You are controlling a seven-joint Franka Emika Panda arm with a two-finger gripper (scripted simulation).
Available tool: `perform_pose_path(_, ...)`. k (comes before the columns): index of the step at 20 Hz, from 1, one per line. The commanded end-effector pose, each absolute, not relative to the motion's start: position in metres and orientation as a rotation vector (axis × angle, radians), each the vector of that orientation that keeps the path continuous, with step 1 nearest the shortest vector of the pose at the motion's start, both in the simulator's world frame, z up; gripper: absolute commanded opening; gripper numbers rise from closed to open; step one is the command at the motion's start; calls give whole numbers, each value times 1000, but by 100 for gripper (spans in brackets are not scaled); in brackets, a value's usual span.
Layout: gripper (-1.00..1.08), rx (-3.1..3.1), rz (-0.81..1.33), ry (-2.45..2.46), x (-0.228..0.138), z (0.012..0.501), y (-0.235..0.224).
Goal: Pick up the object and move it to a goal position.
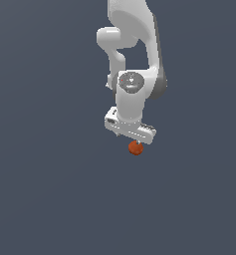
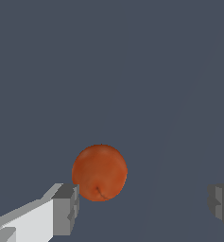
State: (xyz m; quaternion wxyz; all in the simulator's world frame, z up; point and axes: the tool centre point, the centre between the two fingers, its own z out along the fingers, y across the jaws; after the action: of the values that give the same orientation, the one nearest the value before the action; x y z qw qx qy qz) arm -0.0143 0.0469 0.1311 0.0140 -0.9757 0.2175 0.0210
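- Step in hand: I read this as the approach to the grasp, the first half of the task. The claw [image 1: 136, 141] hangs near the ball [image 1: 135, 148] but off to one side of it; in the exterior view the ball shows just below the white claw body, near the middle of the picture.
- Claw state: in the wrist view the claw [image 2: 144, 203] stands wide open and holds nothing. One fingertip [image 2: 66, 209] sits just beside the ball [image 2: 99, 172], perhaps touching it; the other fingertip [image 2: 222, 204] is well apart from it, with bare grey surface between.
- Position of the ball: it lies off-centre in the gap, crowded against one finger instead of midway. I cannot tell from either view whether it rests on the grey ground or how far the fingertips stand above that surface; no shadow or edge shows it.
- Next move, as I judge it: shift the claw sideways so the ball sits midway between the fingers, lower if needed, then close. Closing from here may well push the ball along before both pads bear on it, and a round body could roll or squirt out.
- Orientation of the ball: it is round, so it has no long axis and points no particular way. A small dark crease marks its lower face in the wrist view; this does not affect the grasp.
- Goal position: no marker for it appears in either picture.
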Motion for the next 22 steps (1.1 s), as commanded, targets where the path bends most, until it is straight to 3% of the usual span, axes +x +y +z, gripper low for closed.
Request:
perform_pose_path(1, 100, -3019, 63, 772, -15, 128, 50)
perform_pose_path(22, 100, -2745, 29, 1517, -19, 107, 78)
